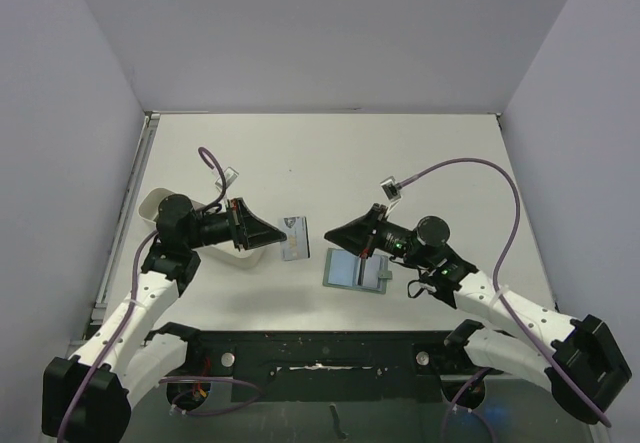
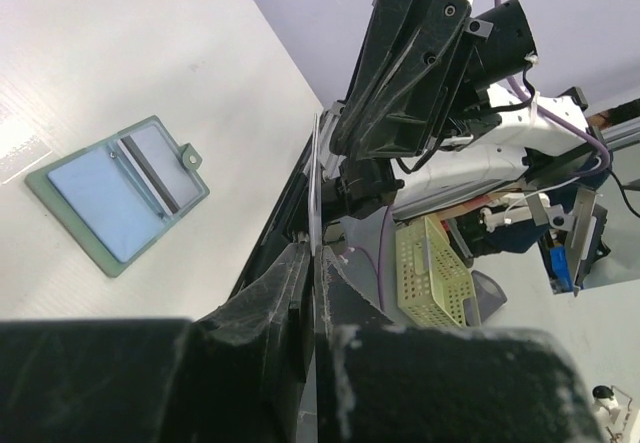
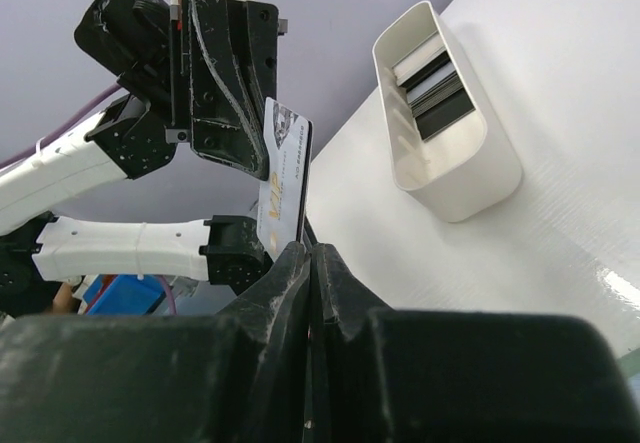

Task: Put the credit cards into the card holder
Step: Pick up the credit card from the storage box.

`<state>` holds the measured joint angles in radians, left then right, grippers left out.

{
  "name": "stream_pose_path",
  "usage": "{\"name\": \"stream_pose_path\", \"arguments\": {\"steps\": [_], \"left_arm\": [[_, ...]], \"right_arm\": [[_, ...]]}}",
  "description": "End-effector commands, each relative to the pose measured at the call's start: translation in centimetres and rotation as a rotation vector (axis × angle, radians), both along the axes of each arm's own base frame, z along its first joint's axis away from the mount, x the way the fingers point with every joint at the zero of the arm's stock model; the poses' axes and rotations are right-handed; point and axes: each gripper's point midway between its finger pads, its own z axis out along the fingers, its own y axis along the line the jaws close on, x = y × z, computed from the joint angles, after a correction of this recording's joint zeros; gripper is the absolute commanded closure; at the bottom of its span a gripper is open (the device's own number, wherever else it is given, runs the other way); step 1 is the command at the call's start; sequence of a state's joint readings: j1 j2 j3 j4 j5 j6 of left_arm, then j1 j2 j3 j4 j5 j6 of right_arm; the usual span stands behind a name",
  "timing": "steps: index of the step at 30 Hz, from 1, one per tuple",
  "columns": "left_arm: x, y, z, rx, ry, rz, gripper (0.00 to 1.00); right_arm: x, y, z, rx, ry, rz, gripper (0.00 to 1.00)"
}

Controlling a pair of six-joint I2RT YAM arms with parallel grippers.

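My left gripper [image 1: 278, 235] is shut on a credit card [image 1: 296, 239] and holds it above the table, left of the open card holder [image 1: 357, 270]. In the left wrist view the card [image 2: 316, 178] shows edge-on between the jaws [image 2: 312, 248]; the card holder [image 2: 120, 191] lies open, green-edged with a blue-grey inside. My right gripper [image 1: 330, 235] is shut with nothing seen in it, tips facing the card's free edge from the right. In the right wrist view its tips [image 3: 312, 251] are just short of the card [image 3: 283, 178]. More dark cards [image 3: 435, 88] stand in the white tray.
The white oblong tray [image 3: 450, 163] stands at the left, under my left arm [image 1: 160, 205]. The walls close in on both sides of the table. A green perforated basket [image 2: 435, 273] stands off the table.
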<state>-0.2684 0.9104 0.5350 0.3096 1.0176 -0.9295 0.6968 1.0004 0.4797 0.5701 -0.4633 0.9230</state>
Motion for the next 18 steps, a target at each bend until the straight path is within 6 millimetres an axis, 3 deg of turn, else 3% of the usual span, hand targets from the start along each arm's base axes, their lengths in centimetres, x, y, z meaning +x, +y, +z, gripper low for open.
{"name": "stream_pose_path", "arguments": {"steps": [1,2,5,10,13,18], "left_arm": [[0.6,0.0,2.2,0.000,-0.087,0.008,1.00],[0.7,0.0,2.2,-0.001,-0.087,0.009,1.00],[0.6,0.0,2.5,-0.004,-0.090,0.006,1.00],[0.3,0.0,2.5,-0.020,-0.086,-0.003,1.00],[0.0,-0.1,2.8,-0.045,-0.086,-0.019,1.00],[-0.4,-0.2,2.5,-0.051,-0.078,-0.035,1.00]], "right_arm": [[0.4,-1.2,0.8,0.015,-0.050,-0.036,1.00],[0.4,-1.2,1.0,0.017,-0.052,-0.033,1.00],[0.1,-0.9,1.9,0.030,-0.062,-0.010,0.80],[-0.3,0.4,2.6,0.039,-0.070,0.042,0.59],[-0.4,1.3,2.9,0.069,-0.062,0.074,0.57],[-0.6,2.6,3.2,0.103,-0.049,0.123,0.62]]}}
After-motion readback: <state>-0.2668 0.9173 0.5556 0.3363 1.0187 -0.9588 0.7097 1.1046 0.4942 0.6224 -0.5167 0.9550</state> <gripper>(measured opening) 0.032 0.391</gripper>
